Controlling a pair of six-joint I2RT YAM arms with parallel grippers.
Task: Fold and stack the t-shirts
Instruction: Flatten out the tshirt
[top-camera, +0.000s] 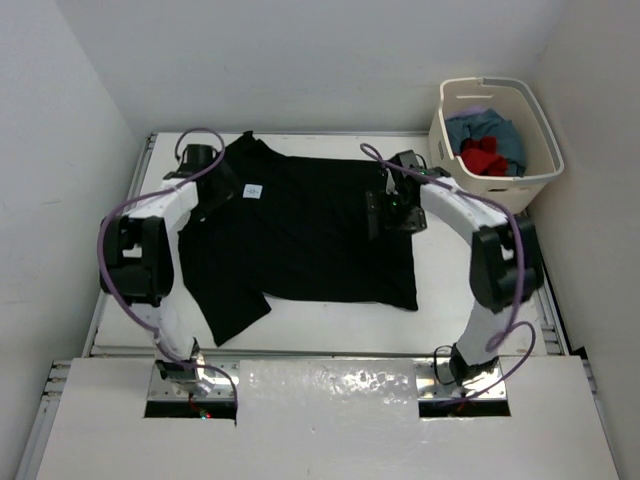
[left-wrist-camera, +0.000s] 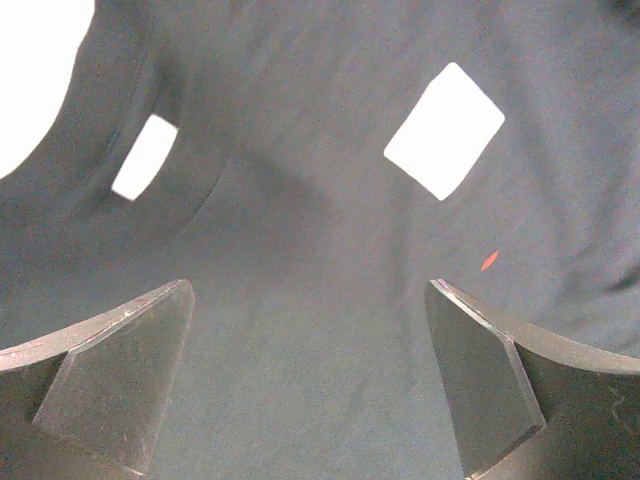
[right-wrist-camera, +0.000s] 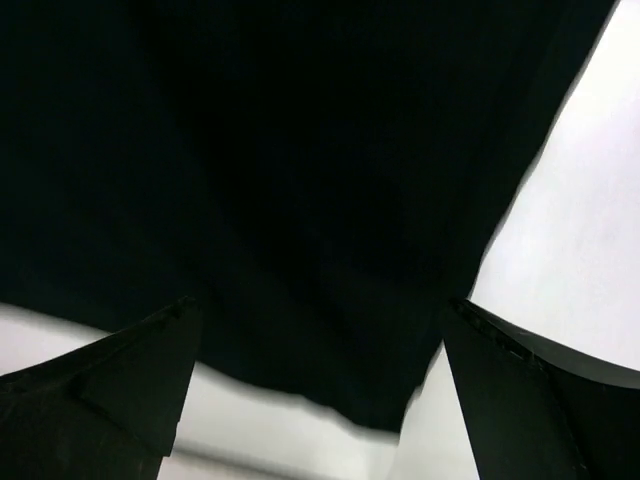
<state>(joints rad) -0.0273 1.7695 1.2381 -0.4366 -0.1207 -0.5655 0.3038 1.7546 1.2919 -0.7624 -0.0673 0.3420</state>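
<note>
The white flat table (top-camera: 330, 325) lies under both pairs of jaws, and spread flat across it is the black cloth t-shirt (top-camera: 300, 235), which reaches from the left gripper (top-camera: 222, 188) across to the right gripper (top-camera: 385, 205). Well beyond the right jaws, off the table's far right corner, stands the cream plastic laundry basket (top-camera: 492, 190), with a teal-blue cloth shirt (top-camera: 503, 135) and a bright red cloth shirt (top-camera: 485, 160) bunched inside it. The left gripper (left-wrist-camera: 308, 290) hangs over the black shirt near its collar with its jaws spread wide and nothing between them but flat cloth. The right gripper (right-wrist-camera: 322, 302) also has its jaws wide apart and empty; a corner of the shirt's edge lies between them, with bare table just outside the right-hand finger. Ahead of the left jaws sits a white square label (left-wrist-camera: 444, 130), a smaller white tag (left-wrist-camera: 145, 157) ahead of the left-hand finger, and a tiny red fleck (left-wrist-camera: 489, 261) just ahead of the right-hand finger.
</note>
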